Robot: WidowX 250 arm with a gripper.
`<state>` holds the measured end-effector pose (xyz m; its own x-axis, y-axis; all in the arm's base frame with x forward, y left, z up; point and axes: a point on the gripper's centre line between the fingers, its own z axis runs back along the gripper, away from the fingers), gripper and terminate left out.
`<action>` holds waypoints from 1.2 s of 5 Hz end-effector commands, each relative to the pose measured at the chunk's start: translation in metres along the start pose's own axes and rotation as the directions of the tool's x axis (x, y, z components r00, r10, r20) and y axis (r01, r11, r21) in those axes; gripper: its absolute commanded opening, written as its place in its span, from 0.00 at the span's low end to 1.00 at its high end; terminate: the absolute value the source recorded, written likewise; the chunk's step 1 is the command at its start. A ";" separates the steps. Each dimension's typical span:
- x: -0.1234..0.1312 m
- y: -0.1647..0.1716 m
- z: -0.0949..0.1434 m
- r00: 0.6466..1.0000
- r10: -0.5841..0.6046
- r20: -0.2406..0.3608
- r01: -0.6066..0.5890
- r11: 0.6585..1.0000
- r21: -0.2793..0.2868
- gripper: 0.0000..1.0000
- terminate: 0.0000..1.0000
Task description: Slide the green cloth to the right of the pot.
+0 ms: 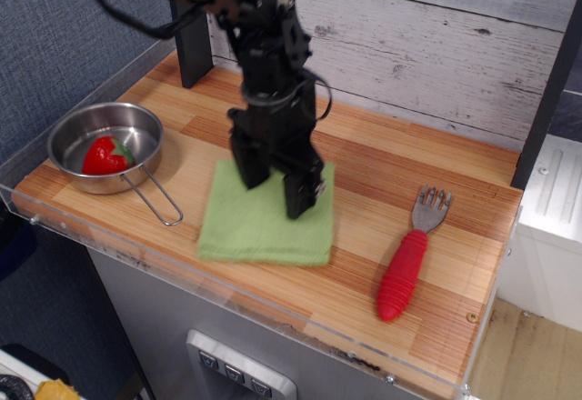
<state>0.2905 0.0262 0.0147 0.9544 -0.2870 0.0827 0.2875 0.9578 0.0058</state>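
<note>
The green cloth (259, 227) lies flat on the wooden table, near its front edge and right of the pot's handle. The pot (68, 156), a small shiny steel pan with a looped wire handle (156, 202), sits at the left and holds a red strawberry (106, 155). My black gripper (275, 195) points straight down with its jaws spread, and both fingertips press on the cloth's far half. Nothing is held between the fingers.
A grey fork with a red handle (404, 271) lies at the right front. A black post (191, 55) stands at the back left before a whitewashed plank wall. A clear acrylic rim (182, 271) runs along the table's front edge.
</note>
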 end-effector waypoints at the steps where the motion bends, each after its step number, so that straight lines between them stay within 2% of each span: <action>1: -0.023 -0.006 0.019 0.999 0.004 0.032 -0.005 0.999 0.036 1.00 0.00; 3: -0.023 -0.003 0.020 0.999 0.007 0.044 -0.008 1.000 0.023 1.00 0.00; 4: -0.018 0.001 0.030 0.997 0.023 0.074 -0.023 1.000 0.006 1.00 0.00; 5: -0.004 0.005 0.064 0.988 0.047 0.148 -0.043 0.999 -0.034 1.00 0.00; 6: 0.000 0.009 0.103 0.981 0.075 0.181 -0.070 0.997 -0.033 1.00 0.00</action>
<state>0.2826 0.0346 0.1071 0.9536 -0.2084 0.2173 0.2246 0.9730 -0.0527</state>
